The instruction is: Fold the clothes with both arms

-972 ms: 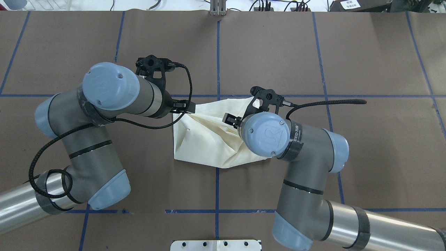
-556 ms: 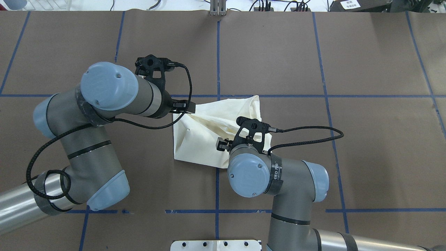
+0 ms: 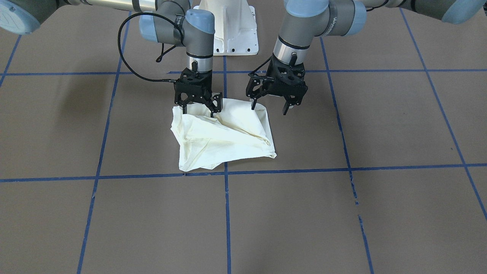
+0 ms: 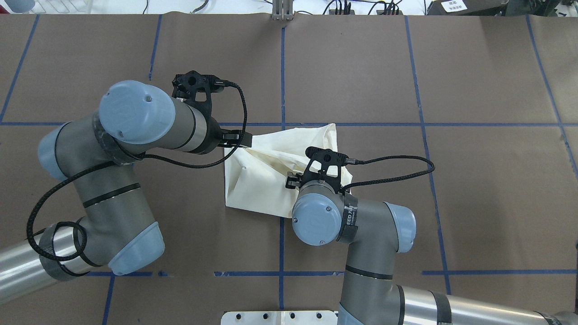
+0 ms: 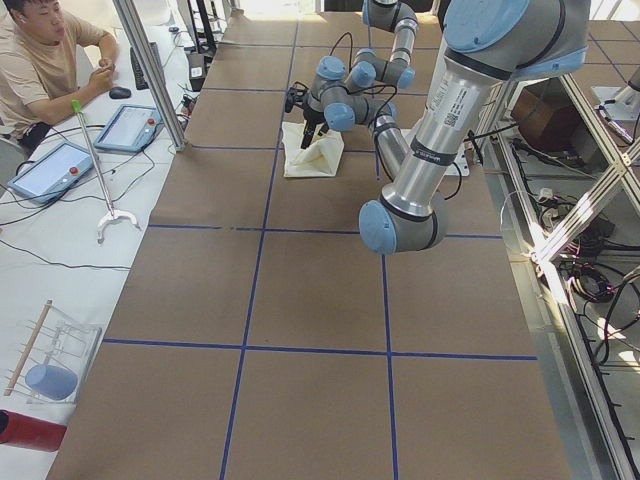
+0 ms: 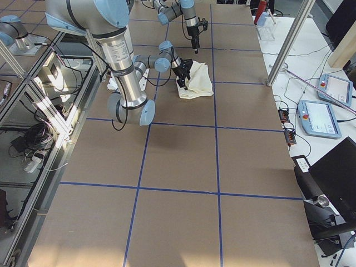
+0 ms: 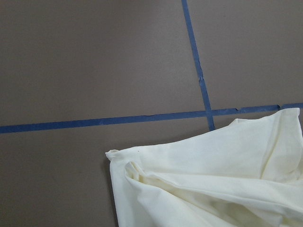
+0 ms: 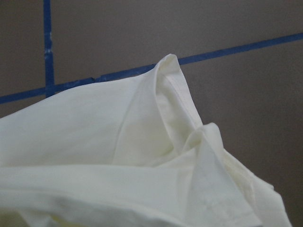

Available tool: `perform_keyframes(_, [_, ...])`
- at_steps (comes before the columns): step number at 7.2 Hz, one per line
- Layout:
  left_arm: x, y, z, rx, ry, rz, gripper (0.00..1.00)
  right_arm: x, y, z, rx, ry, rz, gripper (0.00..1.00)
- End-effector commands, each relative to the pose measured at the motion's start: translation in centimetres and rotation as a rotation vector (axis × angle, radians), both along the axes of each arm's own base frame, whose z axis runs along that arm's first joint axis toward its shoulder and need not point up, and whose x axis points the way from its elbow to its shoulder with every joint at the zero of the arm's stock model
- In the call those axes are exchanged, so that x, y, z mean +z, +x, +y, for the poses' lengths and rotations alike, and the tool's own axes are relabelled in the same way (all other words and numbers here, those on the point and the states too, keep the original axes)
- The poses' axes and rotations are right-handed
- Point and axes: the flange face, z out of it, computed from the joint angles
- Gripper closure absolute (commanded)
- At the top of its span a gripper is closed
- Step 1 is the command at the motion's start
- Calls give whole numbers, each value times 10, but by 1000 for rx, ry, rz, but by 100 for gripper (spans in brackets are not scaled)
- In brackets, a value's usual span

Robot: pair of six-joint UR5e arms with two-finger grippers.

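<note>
The T-shirt (image 3: pixel 224 140) lies rumpled and loosely folded at the middle of the table (image 3: pixel 342 209), no print showing. The left gripper (image 3: pixel 269 110) and the right gripper (image 3: pixel 198 111) hang over its left and right sides, fingers spread and pinching nothing, probably poised to take fresh edges for another fold.

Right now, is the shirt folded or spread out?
Folded, roughly: the T-shirt lies as a compact, wrinkled bundle of overlapping layers, plain cream outward, no sleeves spread.

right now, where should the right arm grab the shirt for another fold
Likely the T-shirt's far right corner, beside the blue tape line: it tapers to a free point with bare table on two sides. Lower the right gripper from above, jaws straddling that point; elsewhere the cloth is bunched in layers.
</note>
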Motion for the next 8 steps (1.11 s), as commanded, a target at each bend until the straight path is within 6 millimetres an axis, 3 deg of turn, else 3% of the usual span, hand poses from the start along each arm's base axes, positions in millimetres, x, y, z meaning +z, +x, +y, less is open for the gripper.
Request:
perform_keyframes(1, [1,-1,1,0,0,1,0,14,17,-59,38,9,72,0])
perform_keyframes(3, [0,-1,1,1,-4,2,0,28,28,-151,81,-15,93,0])
perform_keyframes(4, [1,-1,2,3,-4,1,0,42,50,-187,86,-21,70,0])
perform_keyframes(5, [1,-1,2,3,-4,2,0,38,73,-212,47,-34,-19,0])
perform_keyframes(7, [1,6,8,22,6,5,0,22,98,-207,-62,-12,-247,0])
perform_keyframes(8, [10,9,9,27,58,86,0,32,126,-189,-91,7,-289,0])
